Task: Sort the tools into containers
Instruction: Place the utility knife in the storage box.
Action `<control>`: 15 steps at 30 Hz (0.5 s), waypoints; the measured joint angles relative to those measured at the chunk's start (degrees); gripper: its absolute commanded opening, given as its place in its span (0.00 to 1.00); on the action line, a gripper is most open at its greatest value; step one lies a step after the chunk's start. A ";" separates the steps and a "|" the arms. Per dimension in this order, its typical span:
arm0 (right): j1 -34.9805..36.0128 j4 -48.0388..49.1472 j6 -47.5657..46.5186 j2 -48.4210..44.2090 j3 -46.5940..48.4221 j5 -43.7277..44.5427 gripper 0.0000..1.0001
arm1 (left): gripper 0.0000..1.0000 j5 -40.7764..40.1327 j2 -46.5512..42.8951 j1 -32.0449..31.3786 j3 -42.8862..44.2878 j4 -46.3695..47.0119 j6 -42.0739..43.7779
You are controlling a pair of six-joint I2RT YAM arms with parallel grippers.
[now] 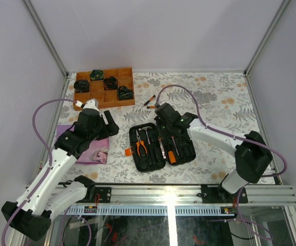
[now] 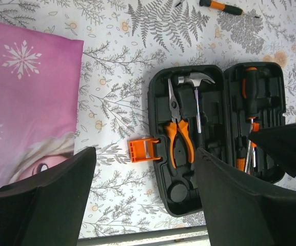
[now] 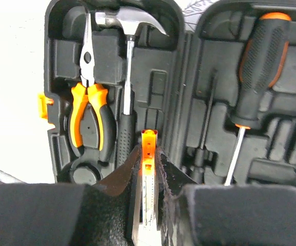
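Note:
The black tool case (image 1: 155,163) lies open at mid-table, its orange latch (image 2: 142,149) sticking out to the left. In its left half rest orange-handled pliers (image 2: 180,138) and a steel hammer (image 2: 196,87). A black-and-orange screwdriver (image 3: 260,66) sits in the right half. My right gripper (image 3: 149,154) hangs over the case's hinge, shut on a thin orange-tipped tool (image 3: 149,139) with a marked strip. My left gripper (image 2: 145,171) is open and empty, above the table just left of the case. Two loose screwdrivers (image 1: 150,103) lie beyond the case.
A brown wooden compartment tray (image 1: 97,97) holding several dark round items stands at the back left. A pink picture sheet (image 2: 30,92) lies under the left arm. The metal rail (image 1: 178,193) runs along the table's near edge.

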 measured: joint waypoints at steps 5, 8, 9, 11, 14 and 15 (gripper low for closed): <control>1.42 0.24 -0.33 6.60 4.04 -0.55 0.00 | 0.77 0.92 -0.66 0.26 -1.70 0.02 0.00; 1.97 0.83 -0.33 9.40 4.96 -0.57 0.00 | 0.78 1.27 -0.63 0.26 -2.21 0.04 0.00; 2.10 0.87 -0.31 10.01 4.96 -0.57 0.00 | 0.78 1.36 -0.61 0.26 -2.32 0.07 0.00; 2.21 0.79 -0.22 10.95 5.03 -0.55 0.00 | 0.78 1.66 -0.57 0.26 -2.47 0.09 0.00; 2.25 0.42 -0.02 12.44 5.92 -0.37 0.01 | 0.78 1.88 -0.52 0.26 -2.64 0.15 0.00; 2.25 0.44 -0.02 12.98 6.25 -0.28 0.01 | 0.78 1.88 -0.52 0.26 -2.64 0.15 -0.02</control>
